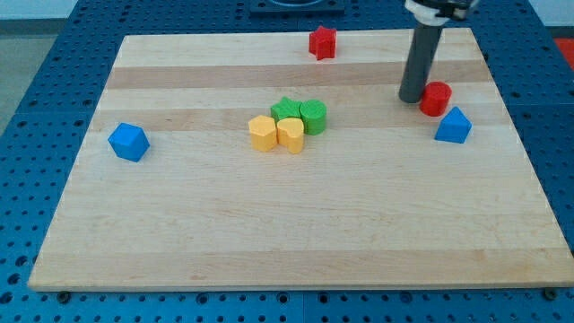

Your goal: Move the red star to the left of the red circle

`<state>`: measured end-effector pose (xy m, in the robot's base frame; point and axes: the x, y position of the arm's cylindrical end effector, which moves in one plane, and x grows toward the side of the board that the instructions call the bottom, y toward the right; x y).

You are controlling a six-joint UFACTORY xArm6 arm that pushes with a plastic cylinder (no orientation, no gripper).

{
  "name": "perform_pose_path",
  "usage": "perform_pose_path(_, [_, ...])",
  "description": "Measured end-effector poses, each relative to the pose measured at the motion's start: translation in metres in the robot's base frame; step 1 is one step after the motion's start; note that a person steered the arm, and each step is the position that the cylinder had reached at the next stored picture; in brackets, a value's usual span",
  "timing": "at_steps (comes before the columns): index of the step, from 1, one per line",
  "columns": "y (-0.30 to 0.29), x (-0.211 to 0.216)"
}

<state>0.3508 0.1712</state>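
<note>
Camera view showed you my tip (413, 99), a bare rod with no pincer to open or close, touching the red circle (437, 98) on its left. The red star (323, 42) sat well apart at the board's top edge. You likely needed to round behind the star first.

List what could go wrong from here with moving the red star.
My tip stands right beside the red circle, on its left, so moving off carelessly could knock it into the nearby blue block. The red star sits close to the board's top edge; a badly angled push might slide it off.
</note>
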Motion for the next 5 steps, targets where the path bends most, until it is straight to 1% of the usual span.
perform_pose_path(1, [0.015,0.000])
perform_pose_path(2, [0.016,-0.004])
perform_pose_path(3, [-0.008,-0.017])
perform_pose_path(5, [-0.111,-0.027])
